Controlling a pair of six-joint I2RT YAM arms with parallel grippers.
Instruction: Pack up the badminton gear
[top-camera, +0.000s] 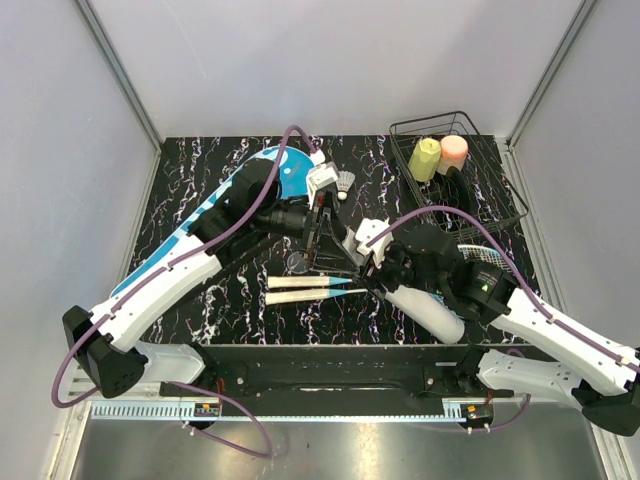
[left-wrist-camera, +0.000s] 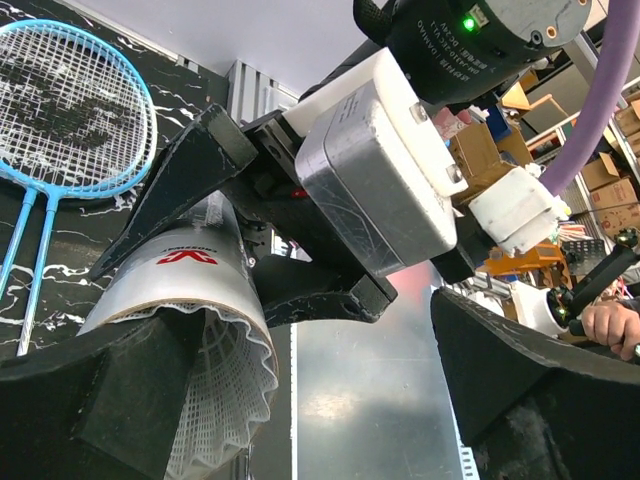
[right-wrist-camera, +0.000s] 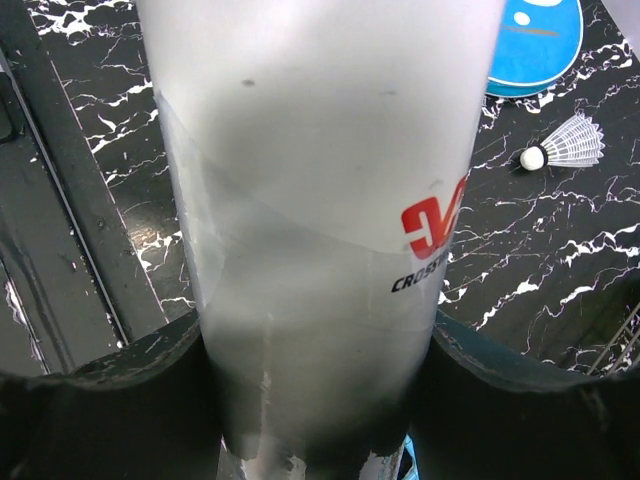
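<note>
Black marble-veined tabletop (top-camera: 200, 310) between plain grey walls carries all the gear in the overhead view.

At its centre the left gripper (left-wrist-camera: 300, 395) stands with its jaws wide apart and nothing clamped between them. Just inside its left finger, a shuttlecock (left-wrist-camera: 215, 400) sits in the open mouth of the tube (right-wrist-camera: 320, 200), feather skirt outward. The right gripper (right-wrist-camera: 320, 400) has its jaws closed on that tube, one finger on each side of the white barrel. The tube slopes away toward 5 o'clock, down to the near edge.

Outward from there, a loose shuttlecock (top-camera: 345, 182) lies on the table at 12 o'clock, apart from everything. The blue cover (top-camera: 288, 172) lies flat at 11 o'clock, partly under the left arm. I cannot tell whether it is unzipped. The two rackets (top-camera: 300, 283) lie side by side outside it, white handles at 7 o'clock and heads running under the right arm toward 3 o'clock. A wire basket (top-camera: 500, 215) with a yellow and a pink bottle stands at 2 o'clock.

My judgement is that packing is at an early stage. One shuttlecock is at the tube's mouth, while the loose one must still go in. How many are already inside is hidden. The tube then wants closing, and both rackets have yet to go into the cover.
</note>
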